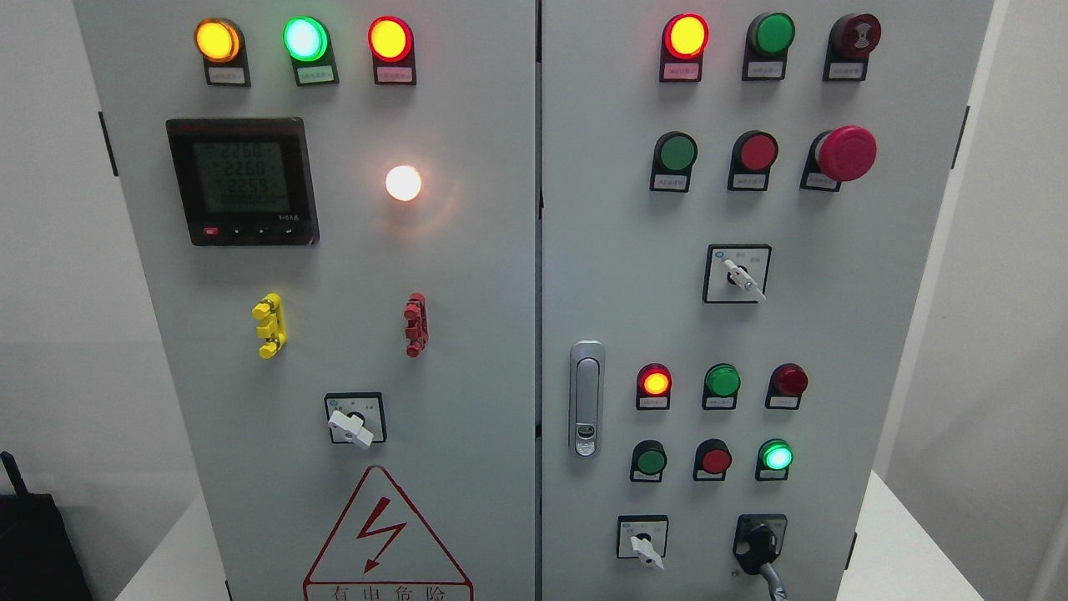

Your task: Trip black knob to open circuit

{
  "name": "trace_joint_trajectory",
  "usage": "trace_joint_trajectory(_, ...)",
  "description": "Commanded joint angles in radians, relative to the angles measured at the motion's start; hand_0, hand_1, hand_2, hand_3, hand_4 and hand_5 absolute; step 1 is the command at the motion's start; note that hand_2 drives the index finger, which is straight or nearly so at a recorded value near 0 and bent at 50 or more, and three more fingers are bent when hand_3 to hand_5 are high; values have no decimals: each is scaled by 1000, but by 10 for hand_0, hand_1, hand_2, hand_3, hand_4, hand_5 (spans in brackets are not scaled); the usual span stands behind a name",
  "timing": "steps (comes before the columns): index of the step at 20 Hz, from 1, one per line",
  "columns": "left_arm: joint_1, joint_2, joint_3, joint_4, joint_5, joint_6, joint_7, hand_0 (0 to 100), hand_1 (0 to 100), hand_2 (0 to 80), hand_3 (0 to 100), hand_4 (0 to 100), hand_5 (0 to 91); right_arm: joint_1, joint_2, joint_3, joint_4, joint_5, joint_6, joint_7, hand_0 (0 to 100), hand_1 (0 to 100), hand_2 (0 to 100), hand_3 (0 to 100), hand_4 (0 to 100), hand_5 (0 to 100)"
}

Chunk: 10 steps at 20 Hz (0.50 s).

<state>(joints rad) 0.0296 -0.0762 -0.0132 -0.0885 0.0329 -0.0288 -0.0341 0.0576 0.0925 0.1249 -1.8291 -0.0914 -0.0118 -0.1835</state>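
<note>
A: In the head view, where is the black knob (759, 542) found?

B: At the lower right of the right door, beside a white selector (644, 547).

A: What could be got wrong?

B: With 1 similar switch so close, the white selector might be turned instead.

A: And the hands?

B: Neither is shown, so their pose and state cannot be told.

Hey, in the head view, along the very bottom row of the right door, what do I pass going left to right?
White selector switch → black knob. Neither robot hand is in view.
</note>
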Motion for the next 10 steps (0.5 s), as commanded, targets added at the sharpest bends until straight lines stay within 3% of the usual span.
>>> trace_joint_trajectory(1, 0, -1, 1, 1, 2, 1, 0, 120, 389, 0, 0, 0, 0, -12, -2, 19, -41, 4, -34, 35, 978, 1000, 0, 1000, 1000, 910)
trace_joint_trajectory(10, 0, -1, 1, 1, 2, 1, 0, 120, 389, 0, 0, 0, 0, -12, -3, 19, -41, 4, -34, 30, 982, 1000, 0, 1000, 1000, 909)
